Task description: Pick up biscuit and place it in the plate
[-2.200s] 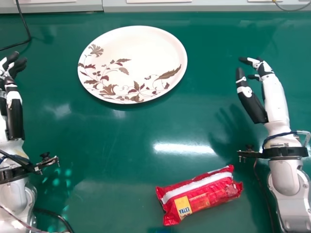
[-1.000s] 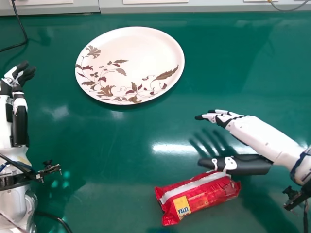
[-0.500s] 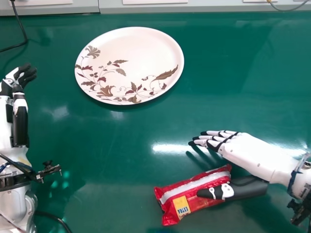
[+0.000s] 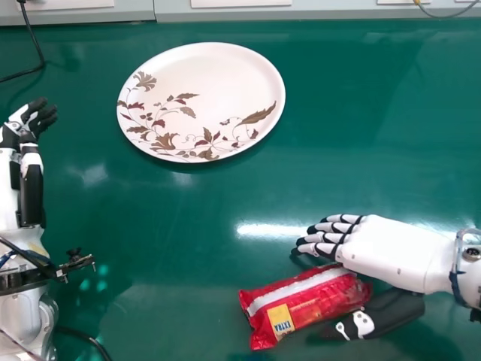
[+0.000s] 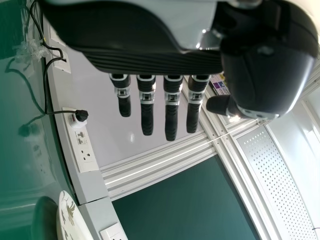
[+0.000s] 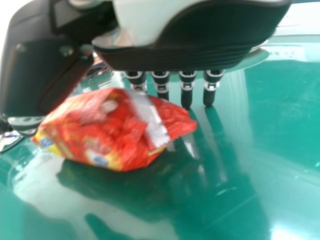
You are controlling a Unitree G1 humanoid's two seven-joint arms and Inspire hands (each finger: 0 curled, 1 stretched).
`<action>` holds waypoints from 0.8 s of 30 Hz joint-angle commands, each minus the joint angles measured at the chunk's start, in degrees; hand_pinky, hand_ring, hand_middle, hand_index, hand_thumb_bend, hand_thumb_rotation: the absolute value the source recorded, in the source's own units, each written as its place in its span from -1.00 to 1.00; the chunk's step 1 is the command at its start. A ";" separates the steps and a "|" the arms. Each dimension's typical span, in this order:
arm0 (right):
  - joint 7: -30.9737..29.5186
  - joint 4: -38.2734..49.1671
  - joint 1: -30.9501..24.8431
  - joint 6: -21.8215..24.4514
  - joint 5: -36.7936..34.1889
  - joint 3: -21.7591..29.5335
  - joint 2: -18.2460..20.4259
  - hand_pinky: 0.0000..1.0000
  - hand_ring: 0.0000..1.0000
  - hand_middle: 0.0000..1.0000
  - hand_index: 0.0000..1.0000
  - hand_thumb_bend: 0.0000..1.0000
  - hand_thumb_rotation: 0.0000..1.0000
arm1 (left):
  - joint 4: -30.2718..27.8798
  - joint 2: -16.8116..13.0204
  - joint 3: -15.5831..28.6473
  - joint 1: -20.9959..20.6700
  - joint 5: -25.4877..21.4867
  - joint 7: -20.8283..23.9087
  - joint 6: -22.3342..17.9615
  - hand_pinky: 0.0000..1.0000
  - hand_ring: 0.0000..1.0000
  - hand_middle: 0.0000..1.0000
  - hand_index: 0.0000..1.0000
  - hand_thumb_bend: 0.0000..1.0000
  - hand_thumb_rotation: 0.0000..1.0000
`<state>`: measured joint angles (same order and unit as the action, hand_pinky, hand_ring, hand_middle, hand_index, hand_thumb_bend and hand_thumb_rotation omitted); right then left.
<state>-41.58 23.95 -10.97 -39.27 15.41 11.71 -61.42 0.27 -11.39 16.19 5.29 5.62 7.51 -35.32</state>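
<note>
Red biscuit packet [image 4: 301, 302], lying flat in the near part of the green table [image 4: 173, 248], right of centre in my head view. Its long axis slants: the left end sits closer to me, the right end farther away.

My right hand [image 4: 391, 252] is at the packet's right end, much the nearer of my two. It is open, palm beside the far right corner, fingers [image 6: 187, 92] straight and pointing left past the packet's far side. The thumb [image 4: 387, 312] lies along the near right side, so the right end of the packet sits between thumb and fingers. Whether either touches the wrapper, I cannot tell. I judge the step in hand to be lining up the grasp; closing now might catch only that end and let the left end droop or swing, so a little more reach leftward could help. The wrapper looks soft and may crumple under a hard squeeze.

Farther off and to the left is the round, flower-patterned plate [image 4: 218, 75], well apart from the packet. Bare table lies between them, an open diagonal path for carrying. Behind the plate runs a pale ledge [image 4: 171, 10], with a dark cable [image 4: 37, 36] at the far left.

My left hand [image 4: 43, 117] is at the left edge of the head view, open and away from that path.
</note>
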 commanded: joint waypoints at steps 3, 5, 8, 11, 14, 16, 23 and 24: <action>-0.14 -0.18 -0.95 -2.52 2.32 -2.43 0.28 1.00 1.00 1.00 1.00 1.00 0.17 | 2.21 1.66 -0.65 2.12 0.02 0.28 0.03 0.83 0.68 0.66 0.70 -0.93 -1.00; 0.01 -0.05 -0.90 -2.77 3.88 -3.17 0.28 1.00 1.00 1.00 1.00 1.00 0.18 | 1.99 1.66 -0.65 2.20 -0.22 0.11 0.14 0.84 0.69 0.66 0.71 -0.94 -1.00; 0.30 -0.07 -0.74 -2.94 4.76 -4.12 0.23 1.00 1.00 1.00 1.00 1.00 0.19 | 1.77 1.62 -0.59 2.32 -0.83 -0.21 0.63 0.93 0.73 0.69 0.75 -0.94 -1.00; 0.81 0.29 -0.69 -3.02 5.55 -4.16 0.15 1.00 1.00 1.00 1.00 1.00 0.20 | 1.53 1.65 -0.49 2.41 -0.80 -0.15 1.01 0.99 0.76 0.71 0.77 -0.94 -1.00; 2.85 -0.56 -0.81 -4.33 6.67 -4.08 1.18 1.00 1.00 1.00 1.00 1.00 0.17 | 0.72 1.90 -0.55 2.58 -0.61 0.00 1.70 0.95 0.74 0.70 0.75 -0.94 -1.00; 4.98 -1.54 -1.42 -4.84 7.53 -4.07 2.74 1.00 1.00 1.00 1.00 1.00 0.06 | 0.79 2.02 -0.57 2.58 -0.45 0.14 1.62 0.94 0.73 0.69 0.75 -0.94 -1.00; 12.92 -6.91 -1.08 -9.45 12.55 -6.14 7.04 0.46 0.70 0.73 0.74 1.00 -0.48 | 0.83 1.93 -0.56 2.27 -0.26 0.21 1.46 0.93 0.73 0.69 0.74 -0.97 -1.00; 13.59 -7.55 -0.93 -9.85 13.33 -6.51 7.11 0.43 0.68 0.72 0.72 1.00 -0.52 | 0.76 1.93 -0.55 2.21 -0.28 0.22 1.60 0.95 0.74 0.70 0.75 -0.96 -1.00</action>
<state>-26.73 18.18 -10.25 -48.28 25.78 7.55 -54.71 -0.85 -11.17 16.26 5.52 5.49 7.43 -34.03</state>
